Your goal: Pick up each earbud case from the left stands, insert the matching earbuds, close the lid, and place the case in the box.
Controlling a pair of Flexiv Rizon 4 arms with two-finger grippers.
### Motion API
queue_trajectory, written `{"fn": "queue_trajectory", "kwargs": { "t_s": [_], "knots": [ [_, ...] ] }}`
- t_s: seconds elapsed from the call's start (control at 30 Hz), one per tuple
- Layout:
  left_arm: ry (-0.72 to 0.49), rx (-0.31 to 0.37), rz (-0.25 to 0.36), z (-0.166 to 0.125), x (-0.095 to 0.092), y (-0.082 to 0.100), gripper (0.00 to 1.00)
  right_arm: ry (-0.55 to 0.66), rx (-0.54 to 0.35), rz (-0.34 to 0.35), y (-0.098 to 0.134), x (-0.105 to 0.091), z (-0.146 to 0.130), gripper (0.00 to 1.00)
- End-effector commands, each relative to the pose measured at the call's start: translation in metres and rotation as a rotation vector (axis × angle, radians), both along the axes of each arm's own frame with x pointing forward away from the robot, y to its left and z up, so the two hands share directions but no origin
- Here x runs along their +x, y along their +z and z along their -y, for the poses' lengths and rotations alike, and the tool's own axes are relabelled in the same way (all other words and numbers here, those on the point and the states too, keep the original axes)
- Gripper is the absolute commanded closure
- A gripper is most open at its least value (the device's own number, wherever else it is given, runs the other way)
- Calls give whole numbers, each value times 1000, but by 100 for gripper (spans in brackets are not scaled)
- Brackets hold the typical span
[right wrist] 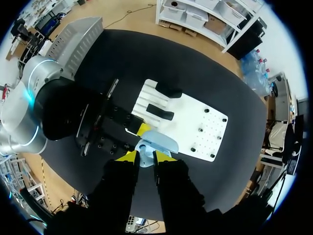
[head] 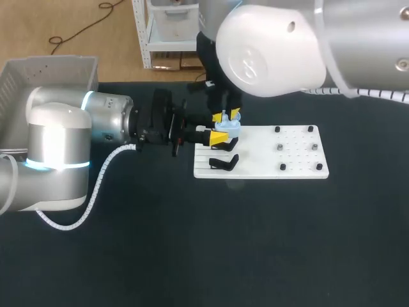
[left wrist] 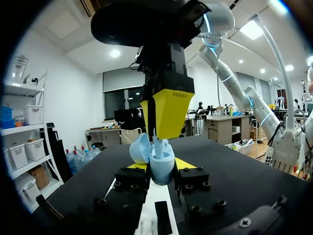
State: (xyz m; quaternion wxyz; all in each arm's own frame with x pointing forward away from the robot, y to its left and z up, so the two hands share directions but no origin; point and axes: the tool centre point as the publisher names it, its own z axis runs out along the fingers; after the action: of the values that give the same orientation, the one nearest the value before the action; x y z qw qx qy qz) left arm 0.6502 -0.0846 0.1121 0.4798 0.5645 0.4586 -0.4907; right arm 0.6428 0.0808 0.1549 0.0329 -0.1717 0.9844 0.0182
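Our left hand [head: 219, 137] gripped the open blue earbud case [left wrist: 161, 165] above the white stand board's [head: 297, 163] end, off the surface [head: 255, 243]. Our right hand [head: 227, 117] pinched a light-blue earbud [left wrist: 158, 147] standing in it, the bud's head hidden inside.

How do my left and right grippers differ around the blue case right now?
The left gripper comes in level from the side; the right gripper points straight down from above. The left gripper's fingers stand apart, clamped on the open case; the right gripper's are nearly together, pinching a light-blue earbud over it. Both have yellow tips and meet at the case.
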Motion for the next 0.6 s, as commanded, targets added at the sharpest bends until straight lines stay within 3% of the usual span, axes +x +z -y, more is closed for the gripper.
{"fn": "queue_trajectory", "kwargs": {
  "t_s": [0.03, 0.6],
  "knots": [
    [1, -1, 1, 0, 0, -1, 100, -3, -1, 0, -2, 1, 1, 100],
    [1, -1, 1, 0, 0, -1, 100, -7, -20, -7, -8, 5, -2, 100]
  ]
}}
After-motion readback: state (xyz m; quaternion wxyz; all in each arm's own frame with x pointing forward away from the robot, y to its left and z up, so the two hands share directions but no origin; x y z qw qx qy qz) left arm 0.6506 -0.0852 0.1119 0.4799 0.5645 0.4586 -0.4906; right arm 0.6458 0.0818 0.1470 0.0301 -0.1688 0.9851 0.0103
